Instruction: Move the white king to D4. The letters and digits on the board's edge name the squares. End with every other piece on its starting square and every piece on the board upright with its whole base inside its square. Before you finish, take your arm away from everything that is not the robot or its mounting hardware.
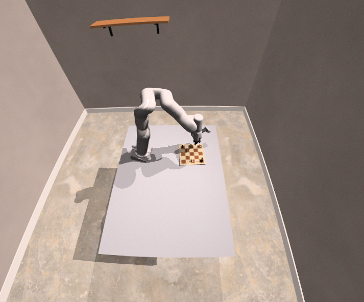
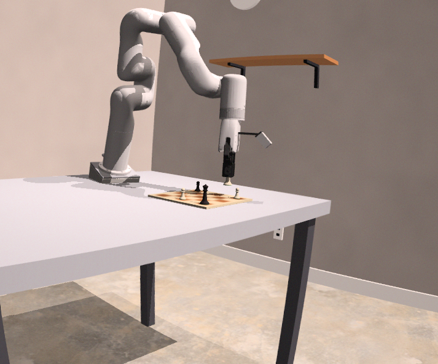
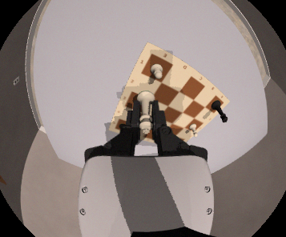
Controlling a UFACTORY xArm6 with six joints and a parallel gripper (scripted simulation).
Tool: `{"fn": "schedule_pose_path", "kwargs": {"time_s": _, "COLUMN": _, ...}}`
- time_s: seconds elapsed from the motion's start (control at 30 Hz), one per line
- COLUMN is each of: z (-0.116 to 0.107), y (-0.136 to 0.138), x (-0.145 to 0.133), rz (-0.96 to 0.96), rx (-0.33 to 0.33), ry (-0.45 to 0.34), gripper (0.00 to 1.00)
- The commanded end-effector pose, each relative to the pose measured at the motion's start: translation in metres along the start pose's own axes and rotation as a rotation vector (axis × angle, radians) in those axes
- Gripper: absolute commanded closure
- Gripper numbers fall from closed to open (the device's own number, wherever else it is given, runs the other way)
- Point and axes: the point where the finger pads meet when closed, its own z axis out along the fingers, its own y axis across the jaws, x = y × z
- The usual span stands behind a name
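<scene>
The end effector (image 2: 227, 174) grips the white king (image 2: 227, 181) upright, its base clear above the chessboard (image 2: 211, 205), which lies on the worktop (image 2: 94, 219). In the wrist view a white pawn (image 3: 158, 70) stands at 12 o'clock from the king and the black king (image 3: 219, 110) at 3 o'clock.

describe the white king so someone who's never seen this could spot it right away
Find the small wooden chessboard on the grey table, near the arm's gripper. The white king is the one pale piece clamped between the black fingers and hanging just above the board's far edge; every other piece stands on a square.
</scene>
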Motion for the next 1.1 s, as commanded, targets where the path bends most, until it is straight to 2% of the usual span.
{"fn": "schedule_pose_path", "kwargs": {"time_s": 0.0, "z": -0.046, "y": 0.000, "x": 0.000, "rz": 0.000, "rx": -0.001, "ry": 0.002, "gripper": 1.00}}
{"fn": "schedule_pose_path", "kwargs": {"time_s": 0.07, "z": -0.057, "y": 0.000, "x": 0.000, "rz": 0.000, "rx": -0.001, "ry": 0.002, "gripper": 1.00}}
{"fn": "schedule_pose_path", "kwargs": {"time_s": 0.23, "z": -0.065, "y": 0.000, "x": 0.000, "rz": 0.000, "rx": -0.001, "ry": 0.002, "gripper": 1.00}}
{"fn": "schedule_pose_path", "kwargs": {"time_s": 0.57, "z": -0.067, "y": 0.000, "x": -0.001, "rz": -0.003, "rx": -0.001, "ry": 0.002, "gripper": 1.00}}
{"fn": "schedule_pose_path", "kwargs": {"time_s": 0.63, "z": -0.068, "y": 0.001, "x": -0.014, "rz": -0.053, "rx": -0.001, "ry": 0.002, "gripper": 1.00}}
{"fn": "schedule_pose_path", "kwargs": {"time_s": 0.7, "z": -0.068, "y": 0.001, "x": -0.014, "rz": -0.053, "rx": -0.001, "ry": 0.002, "gripper": 1.00}}
{"fn": "schedule_pose_path", "kwargs": {"time_s": 0.8, "z": -0.069, "y": 0.002, "x": -0.057, "rz": -0.221, "rx": -0.001, "ry": 0.002, "gripper": 1.00}}
{"fn": "schedule_pose_path", "kwargs": {"time_s": 0.83, "z": -0.069, "y": 0.002, "x": -0.057, "rz": -0.221, "rx": -0.001, "ry": 0.002, "gripper": 1.00}}
{"fn": "schedule_pose_path", "kwargs": {"time_s": 0.87, "z": -0.068, "y": 0.002, "x": -0.070, "rz": -0.271, "rx": -0.001, "ry": 0.002, "gripper": 1.00}}
{"fn": "schedule_pose_path", "kwargs": {"time_s": 1.07, "z": -0.067, "y": 0.001, "x": -0.084, "rz": -0.324, "rx": -0.001, "ry": 0.002, "gripper": 1.00}}
